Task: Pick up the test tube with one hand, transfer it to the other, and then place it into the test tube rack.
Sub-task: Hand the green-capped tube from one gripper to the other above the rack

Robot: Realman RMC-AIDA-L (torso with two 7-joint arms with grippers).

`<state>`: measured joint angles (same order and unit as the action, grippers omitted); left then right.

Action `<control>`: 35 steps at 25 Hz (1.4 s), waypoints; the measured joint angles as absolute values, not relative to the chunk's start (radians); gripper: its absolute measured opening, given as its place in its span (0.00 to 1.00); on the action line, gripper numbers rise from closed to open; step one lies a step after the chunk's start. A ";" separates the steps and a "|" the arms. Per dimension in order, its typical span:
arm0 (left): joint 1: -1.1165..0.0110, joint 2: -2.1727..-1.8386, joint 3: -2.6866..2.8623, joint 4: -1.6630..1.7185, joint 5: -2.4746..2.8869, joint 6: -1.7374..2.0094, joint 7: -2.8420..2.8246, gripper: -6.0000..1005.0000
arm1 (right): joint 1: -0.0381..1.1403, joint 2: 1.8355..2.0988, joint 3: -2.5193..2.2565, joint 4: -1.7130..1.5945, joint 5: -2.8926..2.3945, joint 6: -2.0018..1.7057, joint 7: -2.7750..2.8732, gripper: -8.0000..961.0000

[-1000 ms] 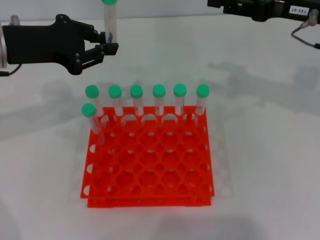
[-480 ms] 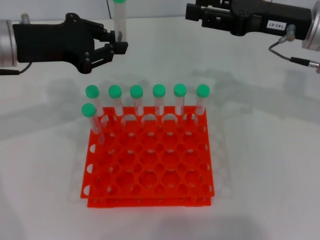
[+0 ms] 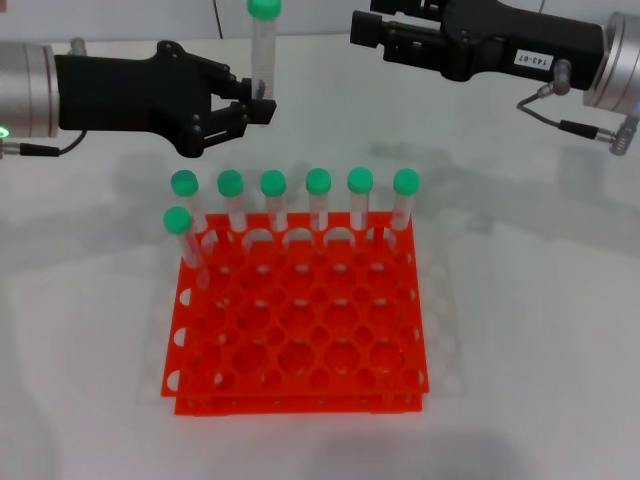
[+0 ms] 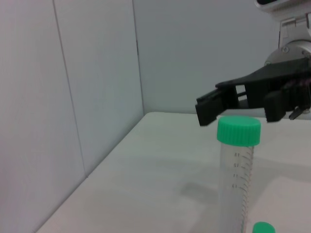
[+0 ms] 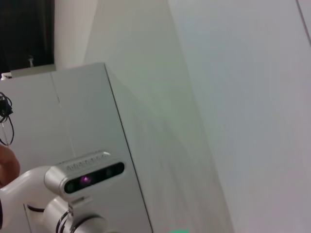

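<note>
While held upright by the left gripper [image 3: 255, 105], test tube [image 3: 262, 55] noted at about 11 o'clock in the head view, well above the table [image 3: 530, 300] and behind the test tube rack [image 3: 298, 320]. Fingers clamped on the tube's lower body; green cap and graduated upper length standing clear above them.

Right gripper [image 3: 375, 32] noted at about 1 o'clock, level with the tube's upper part, near it but apart. From the left wrist view, jaws seen spread apart and empty, just behind the cap, no contact.

Rack flat on the table at centre. Six capped tubes [image 3: 295, 205] standing along its far row, a seventh [image 3: 185, 240] one row nearer at the left end. All remaining holes vacant.

Progress, as judged: pickup done; handover pending, not yet begun. Remaining: closing of the right jaws on the free upper length, release by the left, then lowering into a vacant hole.

Risk, as judged: a slipped or tilted tube if release precedes a firm second grip.
</note>
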<state>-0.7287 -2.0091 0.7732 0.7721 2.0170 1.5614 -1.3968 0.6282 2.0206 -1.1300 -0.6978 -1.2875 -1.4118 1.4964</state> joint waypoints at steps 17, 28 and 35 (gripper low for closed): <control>-0.734 -2.027 0.780 0.763 2.020 1.521 -1.391 0.19 | 0.657 2.027 -1.272 -0.698 -1.200 -1.306 1.485 0.63; -0.746 -2.035 0.837 0.759 2.018 1.474 -1.415 0.19 | 0.664 2.028 -1.358 -0.705 -1.122 -1.244 1.442 0.62; -0.748 -2.036 0.837 0.759 2.011 1.474 -1.412 0.19 | 0.665 2.028 -1.378 -0.709 -1.109 -1.225 1.431 0.61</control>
